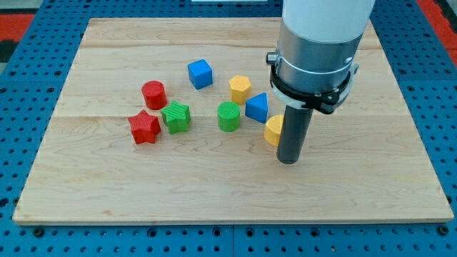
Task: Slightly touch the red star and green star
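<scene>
Item 1. My tip [287, 161]: the lower end of a straight dark rod, resting on the wooden board [214, 193] right of centre. It has no jaws and nothing that opens or closes; it holds nothing and can only push.

Item 2. Yellow block [272, 130]: at about 11 o'clock from my tip, just beside the rod and partly hidden by it. Contact cannot be made out, nor the block's shape.

Item 3. Blue block [257, 107], wedge-like: at 11 o'clock from my tip, close above the yellow one.

Item 4. Green cylinder [228, 116]: at 10 o'clock, further out, near the blue wedge.

Item 5. Yellow hexagonal block [240, 89]: at 11 o'clock, beyond the blue wedge.

Item 6. Blue cube [201, 73]: at 10 to 11 o'clock, towards the view's top.

Item 7. Green star [176, 117]: at about 9 to 10 o'clock from my tip, well apart from it, left of the green cylinder.

Item 8. Red star [145, 128]: at 9 o'clock, furthest out, just beside the green star at the latter's 8 o'clock; the two appear to touch or nearly so.

Item 9. Red cylinder [153, 94]: at 12 to 1 o'clock from the red star, near both stars.

Status, as judged: not yet done. My tip stands well apart from both stars, with the green cylinder and yellow block nearer. Remaining: travel toward the view's left, passing below the green cylinder, and graze the pair lightly.
</scene>
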